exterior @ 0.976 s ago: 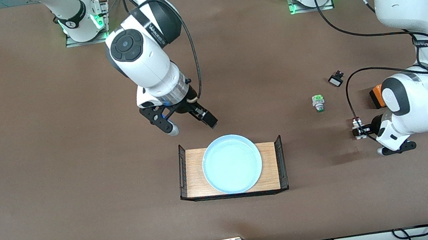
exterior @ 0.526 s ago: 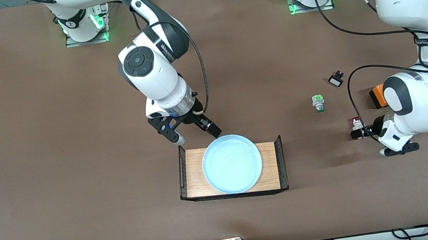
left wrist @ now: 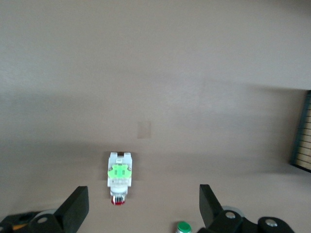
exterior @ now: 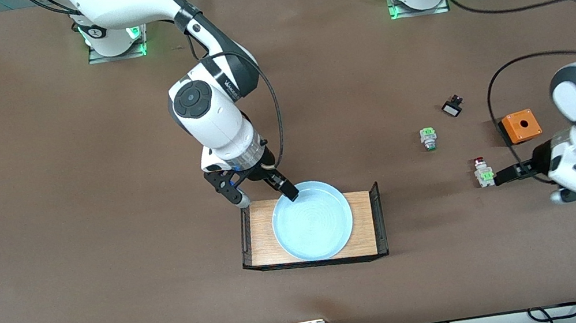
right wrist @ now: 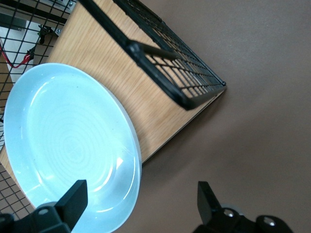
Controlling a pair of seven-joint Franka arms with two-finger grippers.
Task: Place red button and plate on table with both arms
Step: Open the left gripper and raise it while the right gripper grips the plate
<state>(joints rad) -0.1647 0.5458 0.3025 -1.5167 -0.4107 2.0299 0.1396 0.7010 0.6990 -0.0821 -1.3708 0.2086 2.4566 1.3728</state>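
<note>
1. A matte brown desk (exterior: 65, 193) fills the scene; cables trail along its edge nearest the front camera.
2. The left arm's upper links run out of the front picture; its wrist hides part of the left gripper (exterior: 528, 182), and only the tips of its fingers (left wrist: 75, 206) show in the left wrist view.
3. The red button (exterior: 482, 173) lies on the desk at the left arm's end, just beside one finger of the left gripper; red cap, whitish body, green block; the gripper is released, its jaws spread wide.
4. The pale blue plate (exterior: 312, 220), round with a raised rim, sits on a wooden tray (exterior: 262, 236) with black mesh ends.
5. The right gripper (exterior: 264, 192) is released; one finger sits inside the plate's rim, the other outside it.
</note>
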